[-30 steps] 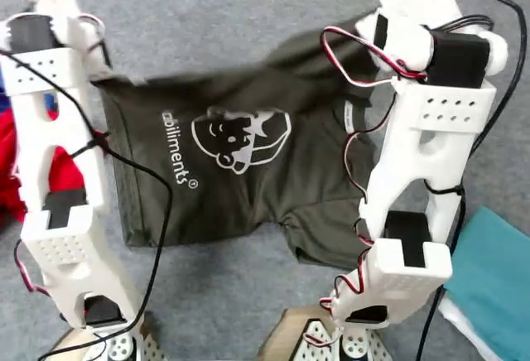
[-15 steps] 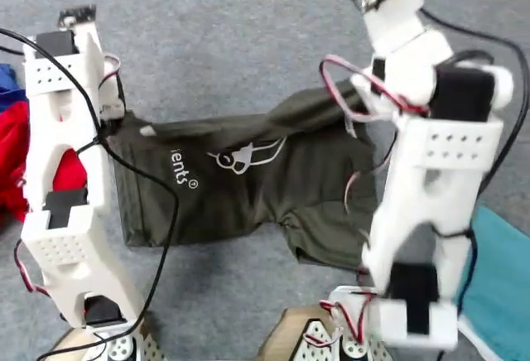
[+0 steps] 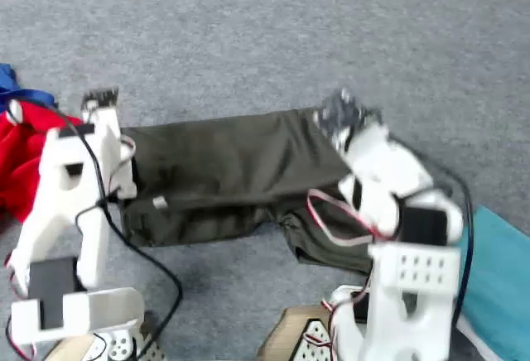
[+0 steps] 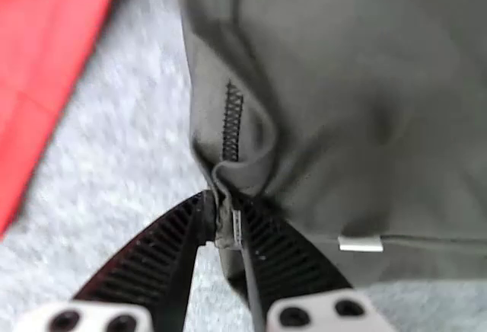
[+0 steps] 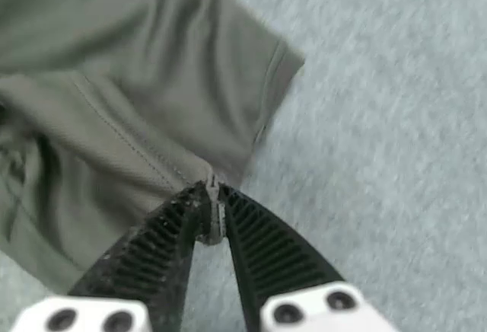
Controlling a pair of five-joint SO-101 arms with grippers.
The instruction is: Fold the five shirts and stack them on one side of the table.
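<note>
A dark olive shirt (image 3: 232,170) lies folded over on the grey table, its plain back side up. My left gripper (image 4: 222,221) is shut on the shirt's hem edge (image 4: 228,187) at the shirt's left end, near the red shirt (image 3: 33,146). My right gripper (image 5: 213,214) is shut on the shirt's seam (image 5: 209,187) at its right end, beside a short sleeve (image 5: 259,73). In the high view the left arm (image 3: 74,187) stands at the shirt's left end and the right arm (image 3: 381,187) at its right end.
A red shirt (image 4: 46,58) with a bit of blue cloth (image 3: 8,79) lies at the table's left edge. A teal shirt (image 3: 497,270) over white cloth lies at the front right. Bare grey table (image 3: 273,46) stretches behind the olive shirt.
Both arms have pulled the far edge of the olive shirt toward the front, folding it over. The printed logo is now hidden under the fold.
</note>
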